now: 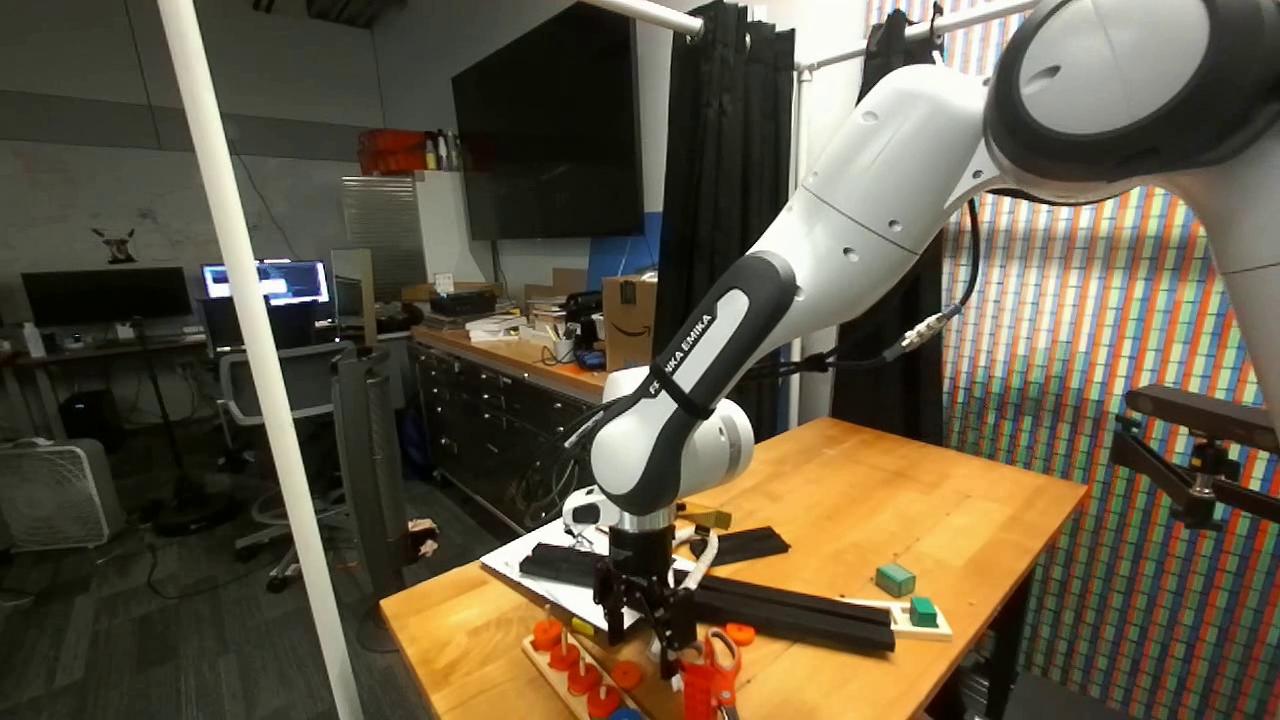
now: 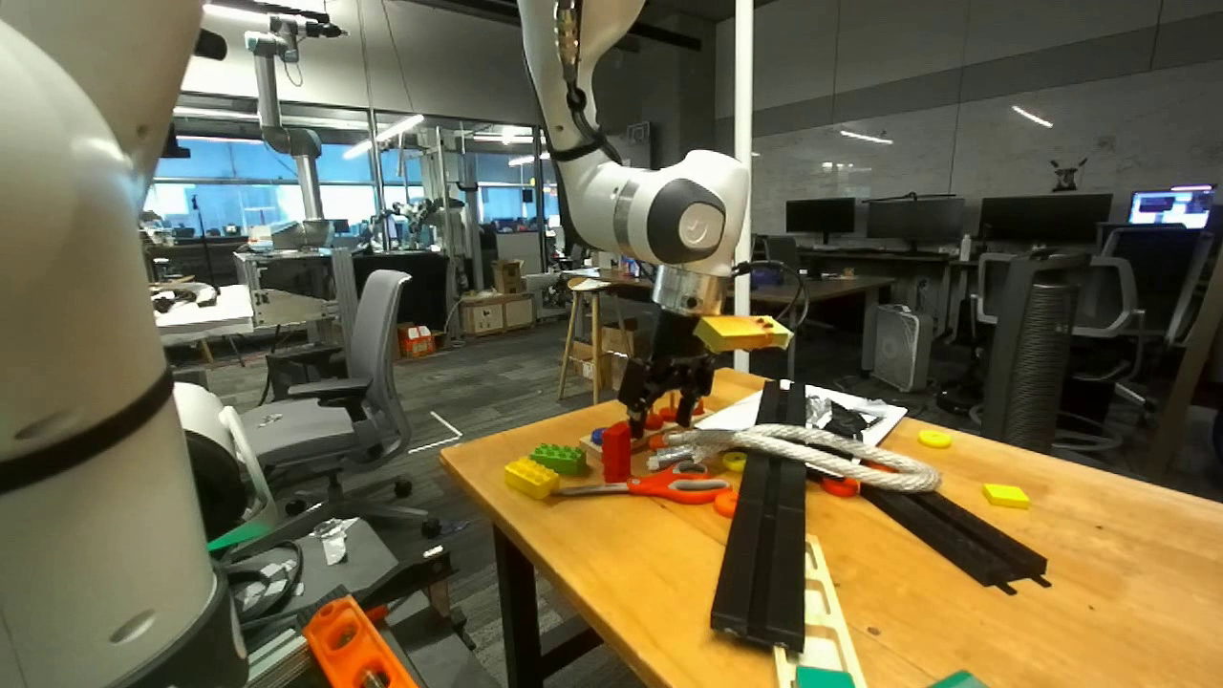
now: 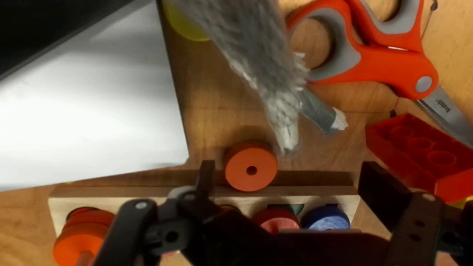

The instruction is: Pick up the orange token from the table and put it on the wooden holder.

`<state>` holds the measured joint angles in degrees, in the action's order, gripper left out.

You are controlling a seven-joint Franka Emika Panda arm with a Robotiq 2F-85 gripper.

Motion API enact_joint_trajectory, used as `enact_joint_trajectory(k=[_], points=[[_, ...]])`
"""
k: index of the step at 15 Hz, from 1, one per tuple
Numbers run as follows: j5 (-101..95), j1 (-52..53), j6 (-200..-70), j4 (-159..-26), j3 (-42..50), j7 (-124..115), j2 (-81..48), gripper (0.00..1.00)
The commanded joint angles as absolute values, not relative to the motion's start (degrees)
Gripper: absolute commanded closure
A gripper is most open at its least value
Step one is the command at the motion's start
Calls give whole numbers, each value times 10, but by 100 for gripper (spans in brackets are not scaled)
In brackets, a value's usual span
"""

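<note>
Beside one wooden holder [image 3: 242, 200] lies one orange token [image 3: 258, 162].

Windows [image 2: 344, 177] shine bluish and a ceiling light [image 2: 239, 13] white at the back in an exterior view; thin streaks of glare mark the whiteboard [image 2: 898, 172] there; in an exterior view the floor [image 1: 80, 620] at left is dim, a screen [image 1: 290, 280] glows, and the table [image 1: 900, 480] is lit warm; in the wrist view the paper [image 3: 111, 111] washes out toward white; shadow falls beside the token [image 3: 240, 173] and in a band along the holder [image 3: 118, 202]; the rope [image 3: 258, 48] is grey and blurred toward the top; the gripper [image 3: 286, 170] is dark, its nearest parts out of focus; the scissors [image 3: 384, 66] are sharp enough for their lettering to read.
</note>
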<state>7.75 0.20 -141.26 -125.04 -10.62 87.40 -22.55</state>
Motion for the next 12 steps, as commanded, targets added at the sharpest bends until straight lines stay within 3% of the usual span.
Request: enact_joint_trajectory(k=[1, 12], points=[[58, 1, -1413, -1220, -109, 871, -250, 0], [21, 3, -1455, -1218, -108, 869, -275, 0]])
